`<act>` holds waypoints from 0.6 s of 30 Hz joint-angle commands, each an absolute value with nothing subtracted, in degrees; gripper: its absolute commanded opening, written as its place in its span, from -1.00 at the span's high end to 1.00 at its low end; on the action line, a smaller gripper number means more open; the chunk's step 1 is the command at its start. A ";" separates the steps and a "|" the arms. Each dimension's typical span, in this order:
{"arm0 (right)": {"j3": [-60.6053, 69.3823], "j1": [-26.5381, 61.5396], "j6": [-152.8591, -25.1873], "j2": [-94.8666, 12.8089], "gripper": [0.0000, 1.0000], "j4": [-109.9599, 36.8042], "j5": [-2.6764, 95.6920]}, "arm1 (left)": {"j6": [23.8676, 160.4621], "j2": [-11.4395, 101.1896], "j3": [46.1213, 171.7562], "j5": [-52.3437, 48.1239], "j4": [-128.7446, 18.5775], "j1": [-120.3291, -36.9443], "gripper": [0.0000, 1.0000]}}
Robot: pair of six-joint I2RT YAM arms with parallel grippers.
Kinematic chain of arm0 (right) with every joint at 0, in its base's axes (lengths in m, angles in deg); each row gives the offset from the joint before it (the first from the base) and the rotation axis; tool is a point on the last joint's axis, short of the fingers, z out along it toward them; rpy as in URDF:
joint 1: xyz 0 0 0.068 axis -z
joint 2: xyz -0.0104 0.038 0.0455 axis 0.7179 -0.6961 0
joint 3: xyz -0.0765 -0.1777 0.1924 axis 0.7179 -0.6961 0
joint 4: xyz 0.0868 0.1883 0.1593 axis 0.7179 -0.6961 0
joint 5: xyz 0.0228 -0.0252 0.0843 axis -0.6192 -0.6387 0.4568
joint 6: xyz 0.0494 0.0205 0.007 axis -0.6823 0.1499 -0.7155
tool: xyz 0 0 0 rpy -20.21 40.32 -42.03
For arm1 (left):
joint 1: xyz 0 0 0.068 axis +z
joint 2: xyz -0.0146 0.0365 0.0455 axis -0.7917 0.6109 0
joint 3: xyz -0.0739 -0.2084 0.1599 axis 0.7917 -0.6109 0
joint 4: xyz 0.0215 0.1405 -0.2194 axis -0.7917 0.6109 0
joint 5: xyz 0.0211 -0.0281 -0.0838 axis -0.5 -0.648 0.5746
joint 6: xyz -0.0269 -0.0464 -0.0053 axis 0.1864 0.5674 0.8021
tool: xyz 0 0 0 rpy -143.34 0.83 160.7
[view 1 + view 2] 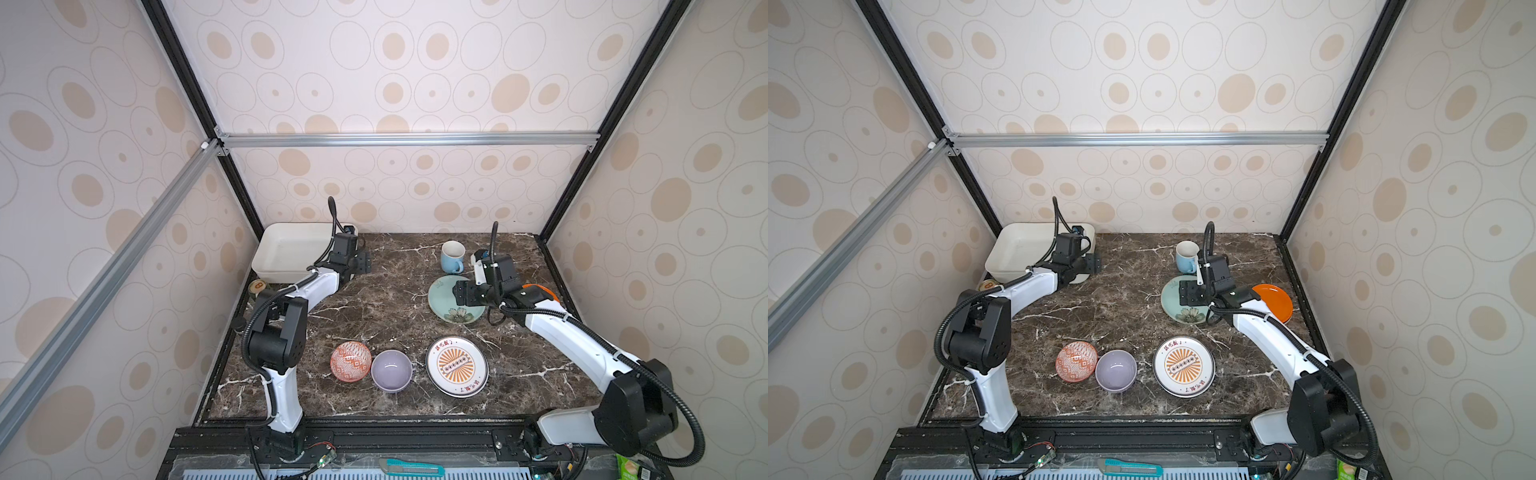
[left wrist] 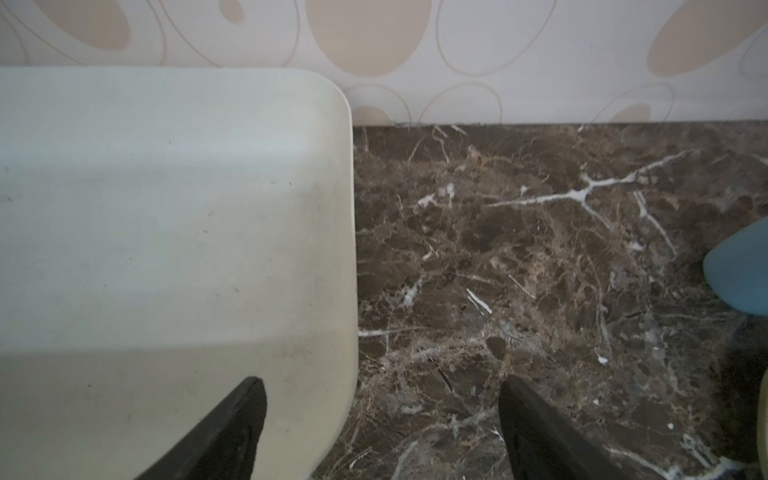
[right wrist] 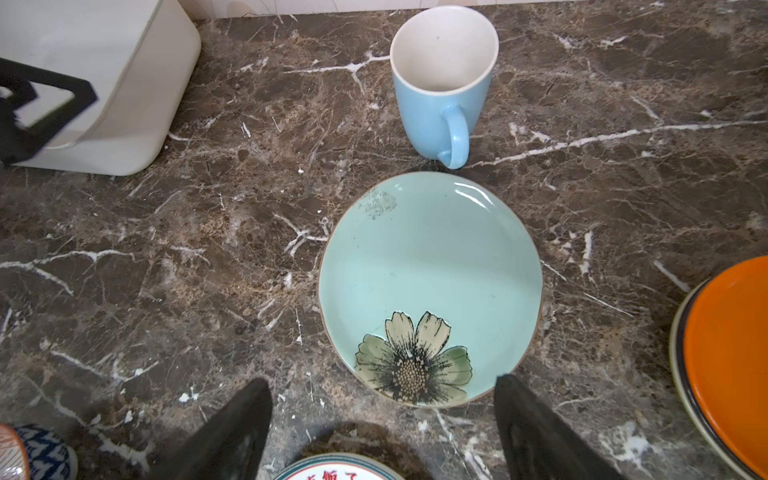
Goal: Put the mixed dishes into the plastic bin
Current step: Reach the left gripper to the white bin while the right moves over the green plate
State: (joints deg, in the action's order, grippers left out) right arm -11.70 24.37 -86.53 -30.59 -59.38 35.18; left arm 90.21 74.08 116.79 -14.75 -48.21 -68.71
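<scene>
Hovering empty, jaws spread, above the teal floral plate [image 3: 430, 266] right of the worktop's [image 1: 395, 299] centre, the right gripper [image 3: 382, 379] should next pinch its rim; the left gripper [image 2: 383, 379] hangs released over the far-left corner's plastic bin [image 1: 286, 249].

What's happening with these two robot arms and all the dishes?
The two arms are meant to put dishes into the white bin, which looks empty. The left gripper hangs open at the bin's edge. The right gripper hangs open above the teal floral plate. Neither holds anything.
</scene>
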 commanded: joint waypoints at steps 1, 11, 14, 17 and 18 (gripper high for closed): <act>-12.74 24.29 -87.21 -26.66 -0.74 -61.70 37.19 | 90.56 76.66 122.28 -18.11 -41.20 -69.32 -0.68; -15.61 24.32 -88.16 -26.17 -0.75 -61.13 38.29 | 89.33 83.27 128.74 -24.24 -35.77 -70.80 -0.44; -15.39 24.27 -87.82 -26.52 -0.75 -61.22 38.25 | 89.34 84.41 129.63 -24.58 -34.67 -71.04 -0.32; -15.12 24.27 -87.50 -26.70 -0.75 -61.62 37.96 | 89.19 85.46 130.89 -24.66 -33.28 -71.52 -0.01; -15.12 24.29 -87.51 -26.62 -0.76 -61.69 38.12 | 89.33 85.84 131.61 -24.83 -32.53 -71.77 0.10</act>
